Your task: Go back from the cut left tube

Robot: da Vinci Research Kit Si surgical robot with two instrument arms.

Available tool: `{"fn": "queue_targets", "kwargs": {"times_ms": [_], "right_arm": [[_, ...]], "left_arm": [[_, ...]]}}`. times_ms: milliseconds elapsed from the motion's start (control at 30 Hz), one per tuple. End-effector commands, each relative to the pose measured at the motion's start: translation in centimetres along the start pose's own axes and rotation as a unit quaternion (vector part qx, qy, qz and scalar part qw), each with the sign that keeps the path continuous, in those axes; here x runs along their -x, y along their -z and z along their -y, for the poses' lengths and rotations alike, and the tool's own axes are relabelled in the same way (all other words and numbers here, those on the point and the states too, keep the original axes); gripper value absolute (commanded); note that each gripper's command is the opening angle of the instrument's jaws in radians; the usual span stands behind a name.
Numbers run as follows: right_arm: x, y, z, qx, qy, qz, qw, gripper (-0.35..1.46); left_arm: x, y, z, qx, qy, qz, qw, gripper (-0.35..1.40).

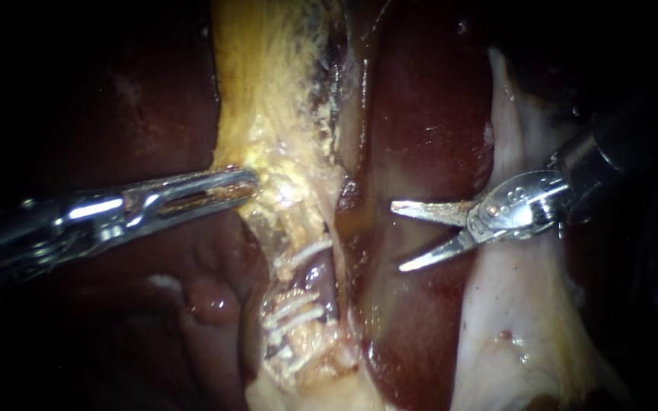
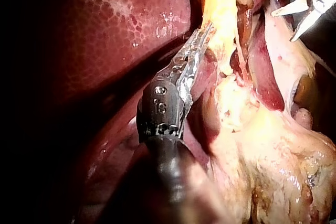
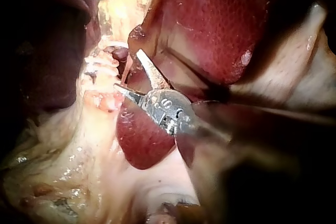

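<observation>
The clipped tube [image 1: 315, 280] runs down the yellow tissue [image 1: 268, 91] between the instruments. It looks soft, slick and easily torn, so it is best left ungrasped. My right instrument [image 1: 397, 237] holds its jaws apart just beside it over the liver [image 1: 420, 114], while my left instrument [image 1: 241, 185] has its jaws clamped on the yellow tissue's edge.

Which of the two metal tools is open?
The right instrument: its two blades stand spread, gripping nothing. The left instrument is pinched shut on yellow tissue.
</observation>
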Motion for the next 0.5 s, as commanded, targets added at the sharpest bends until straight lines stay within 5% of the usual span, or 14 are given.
{"fn": "queue_targets", "kwargs": {"times_ms": [33,500], "right_arm": [[0.00,0.00,0.00,-0.001,0.000,-0.001,1.0000,1.43],[0.00,0.00,0.00,-0.001,0.000,-0.001,1.0000,1.43]], "left_arm": [[0.02,-0.01,0.01,-0.002,0.001,0.003,1.0000,-0.35],[0.04,-0.04,0.04,-0.002,0.001,0.003,1.0000,-0.35]]}}
